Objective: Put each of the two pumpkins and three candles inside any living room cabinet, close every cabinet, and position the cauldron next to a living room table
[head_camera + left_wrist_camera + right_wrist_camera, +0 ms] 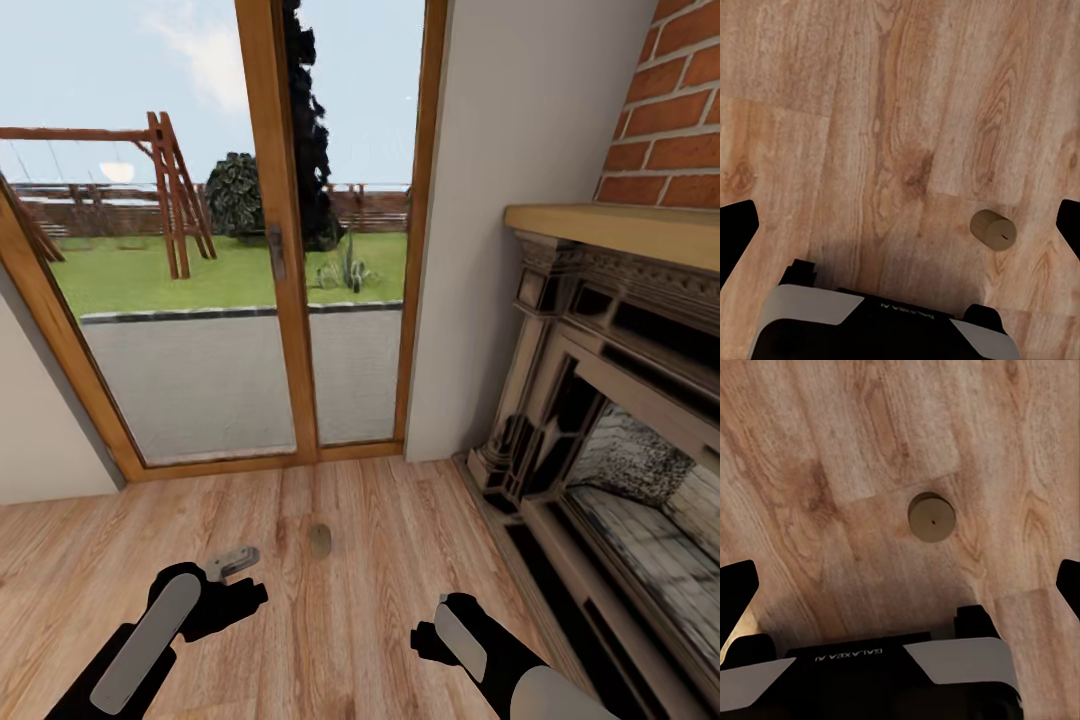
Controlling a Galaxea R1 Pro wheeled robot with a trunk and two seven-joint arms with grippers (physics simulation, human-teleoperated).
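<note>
Candle: one short, stubby beige-grey cylinder (320, 540) stands upright on the light brown wood-plank floor (380, 560), between the two arms and slightly farther from the robot than both. The left wrist view shows the same candle (993, 229) from above, its round top face visible, resting on the planks apart from the gripper. The right wrist view also shows it (931, 517) from above, with a small dark dot at the centre of its top.

Left gripper (232, 562): positioned low over the floor, just left of the candle and not touching it. Its fingers (735, 232) sit wide apart at the edges of the left wrist view, with nothing between them.

Right gripper (432, 630): positioned nearer the robot and to the right of the candle. Its fingers (736, 589) are likewise spread wide, holding nothing.

Surroundings: a wood-framed glass door (280, 250) lies far ahead, showing lawn and a wooden swing frame (165, 190). A dark carved fireplace surround (600, 400) with a pale wooden mantel stands at right, below a red brick wall (670, 110).
</note>
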